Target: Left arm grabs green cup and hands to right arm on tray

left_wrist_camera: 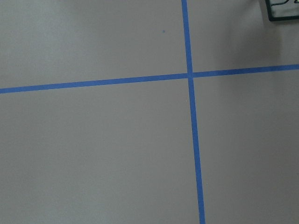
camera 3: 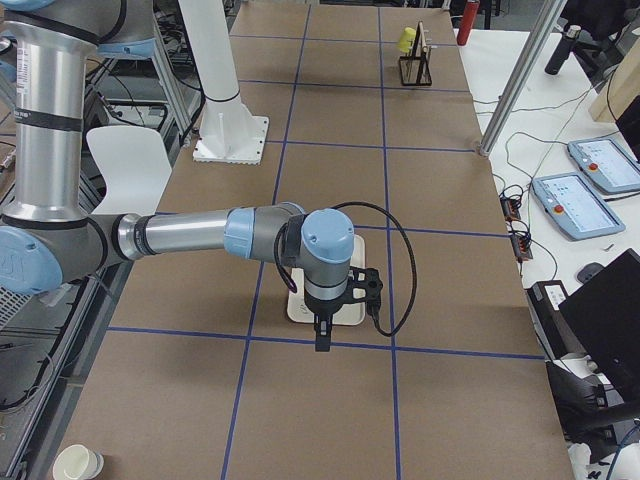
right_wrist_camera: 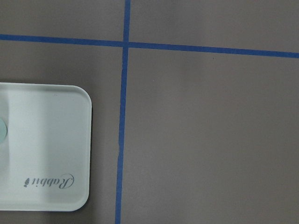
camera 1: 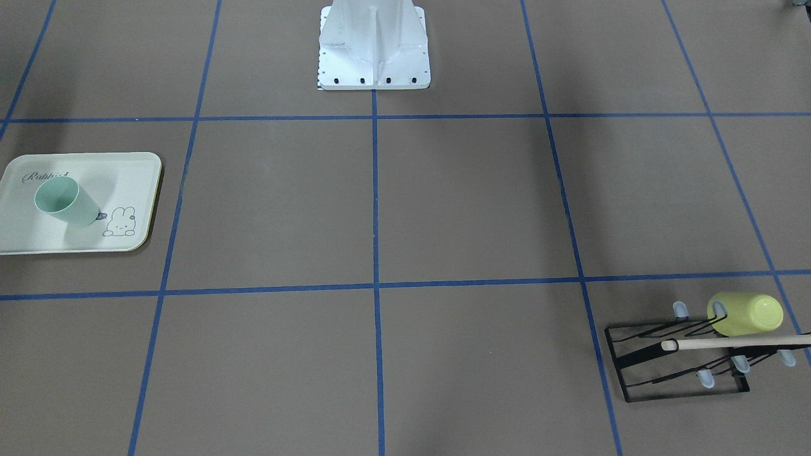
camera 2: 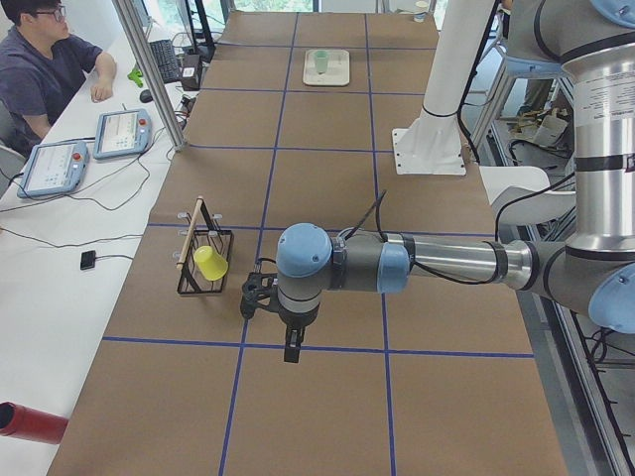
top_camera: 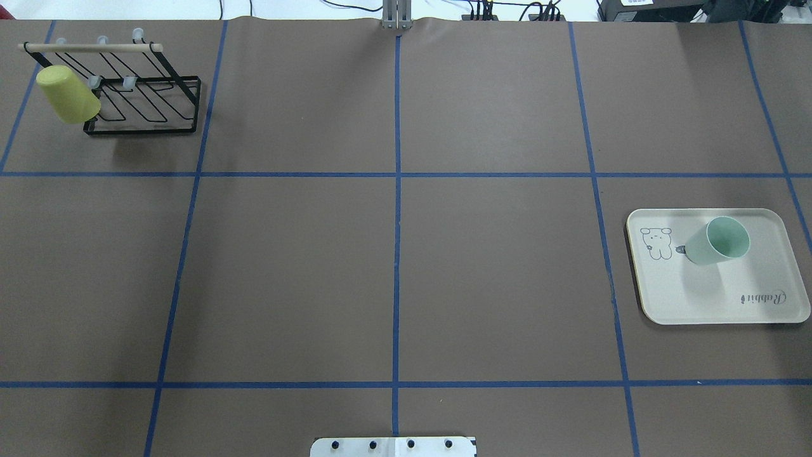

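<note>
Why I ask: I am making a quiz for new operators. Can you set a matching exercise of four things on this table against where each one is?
Things:
1. green cup
2. yellow-green cup
3. wooden rod
4. bunny drawing

Places:
A. lying across the top of the black wire rack
B. printed on the tray, beside the cup that stands there
C. standing mouth up on the tray
D. hung on a peg at one end of the rack

Pairs: 1-C, 2-D, 3-A, 4-B.
</note>
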